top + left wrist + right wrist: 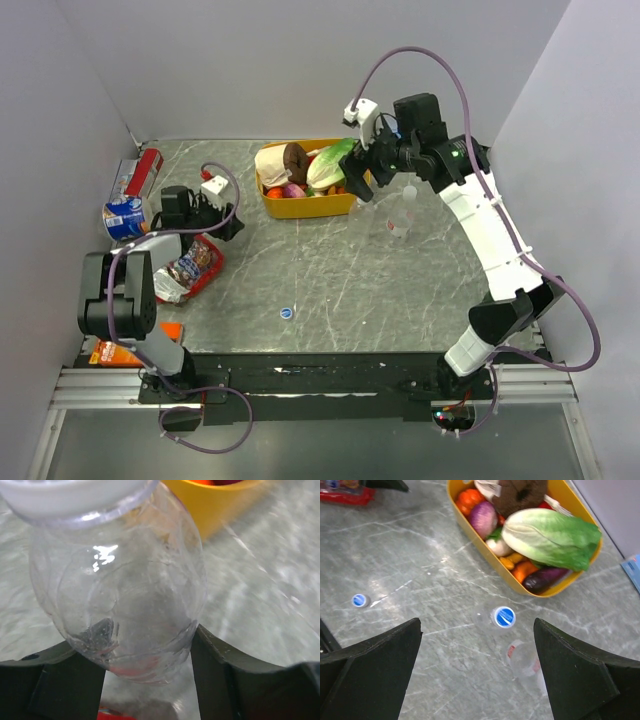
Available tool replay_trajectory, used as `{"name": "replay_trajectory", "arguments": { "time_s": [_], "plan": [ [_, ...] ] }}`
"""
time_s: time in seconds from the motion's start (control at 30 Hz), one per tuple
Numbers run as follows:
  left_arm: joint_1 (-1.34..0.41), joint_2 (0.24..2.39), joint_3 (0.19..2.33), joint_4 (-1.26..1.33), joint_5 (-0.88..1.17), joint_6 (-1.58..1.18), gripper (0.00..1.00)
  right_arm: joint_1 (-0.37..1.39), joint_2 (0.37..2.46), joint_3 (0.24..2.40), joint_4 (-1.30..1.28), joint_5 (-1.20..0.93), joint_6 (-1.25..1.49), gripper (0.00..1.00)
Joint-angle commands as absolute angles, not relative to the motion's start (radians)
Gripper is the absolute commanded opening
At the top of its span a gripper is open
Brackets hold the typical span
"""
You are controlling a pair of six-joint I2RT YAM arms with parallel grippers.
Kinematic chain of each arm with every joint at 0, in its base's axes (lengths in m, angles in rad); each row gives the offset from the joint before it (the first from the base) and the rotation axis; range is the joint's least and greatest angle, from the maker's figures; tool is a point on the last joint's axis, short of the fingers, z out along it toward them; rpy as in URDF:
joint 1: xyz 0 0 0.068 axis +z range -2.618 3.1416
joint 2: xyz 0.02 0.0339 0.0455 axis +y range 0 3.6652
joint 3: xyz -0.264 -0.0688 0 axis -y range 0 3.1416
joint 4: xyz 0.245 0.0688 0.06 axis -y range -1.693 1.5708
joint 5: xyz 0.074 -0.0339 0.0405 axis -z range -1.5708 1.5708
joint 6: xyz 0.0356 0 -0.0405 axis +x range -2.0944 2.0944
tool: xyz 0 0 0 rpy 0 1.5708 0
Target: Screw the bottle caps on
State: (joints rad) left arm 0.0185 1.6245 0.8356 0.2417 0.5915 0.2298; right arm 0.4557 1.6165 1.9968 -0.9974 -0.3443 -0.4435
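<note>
A clear bottle [125, 595] fills the left wrist view, with a white ring at its top. My left gripper [136, 642] is closing on its lower body, both fingers [215, 675] at its sides. In the top view that gripper [222, 218] is at the left, and the bottle it is closing on cannot be made out there. My right gripper [477, 622] hangs open above two more bottles [400, 222]. One of them stands with a blue cap [504, 616] on it; the other [522, 657], with a red label, shows an open mouth. A loose blue cap [359, 600] [287, 313] lies on the table.
A yellow tub [300, 207] of vegetables and toy food stands at the back centre, just left of the right gripper [360, 185]. Snack packets in a red tray [195, 265], a can [125, 215] and an orange packet [120, 350] crowd the left side. Walls close in on three sides.
</note>
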Motion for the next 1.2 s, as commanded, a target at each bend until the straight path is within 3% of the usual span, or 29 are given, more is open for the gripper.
{"name": "replay_trajectory", "arguments": {
  "time_s": [0.0,0.27,0.43,0.67,0.93,1.13,1.17],
  "plan": [
    [0.018,1.525,0.853,0.128,0.816,0.362,0.55,0.488,1.611,2.042,-1.0,-0.432,-0.474,1.0],
    [0.006,1.361,1.012,-0.464,1.035,0.554,0.5,0.554,1.683,2.05,-0.902,-0.65,-0.364,1.0],
    [-0.06,1.243,1.031,-0.508,1.065,0.485,0.53,0.571,1.759,2.062,-0.759,-0.831,-0.158,1.0],
    [-0.196,1.207,1.091,-0.468,1.046,0.328,0.52,0.621,1.9,2.223,-0.664,-0.915,-0.023,1.0],
    [-0.241,1.203,1.103,-0.446,1.046,0.267,0.51,0.658,1.91,2.207,-0.641,-0.947,-0.006,1.0],
    [-0.248,1.21,1.141,-0.433,1.072,0.23,0.5,0.67,1.917,2.186,-0.652,-0.89,-0.017,0.81],
    [-0.25,1.209,1.143,-0.43,1.074,0.226,0.5,0.672,1.922,2.186,-0.649,-0.891,-0.018,0.75]
  ]
}}
